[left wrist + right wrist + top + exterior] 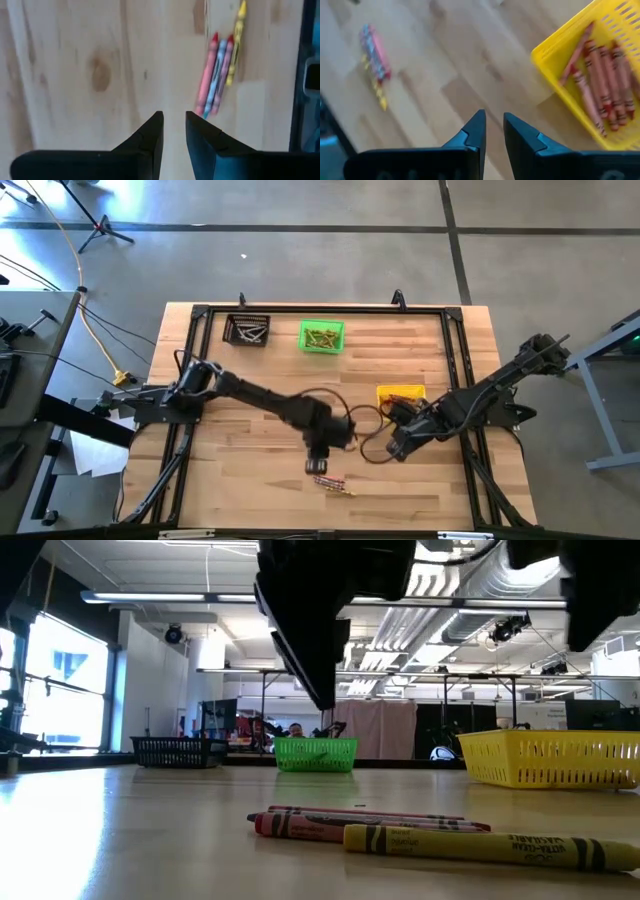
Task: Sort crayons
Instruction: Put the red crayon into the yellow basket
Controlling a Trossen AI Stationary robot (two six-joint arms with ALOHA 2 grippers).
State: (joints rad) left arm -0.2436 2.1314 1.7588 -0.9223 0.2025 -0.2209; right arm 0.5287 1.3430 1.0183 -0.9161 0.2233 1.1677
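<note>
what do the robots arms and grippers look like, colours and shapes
Both arms are black, jointed segments with black cables looping beside them over the wooden table. The left gripper and right gripper look alike: each has two dark, wedge-shaped fingers tapering to pointed tips, fixed on a broad black crossbar. Faint pale markings show on the right gripper's crossbar.
</note>
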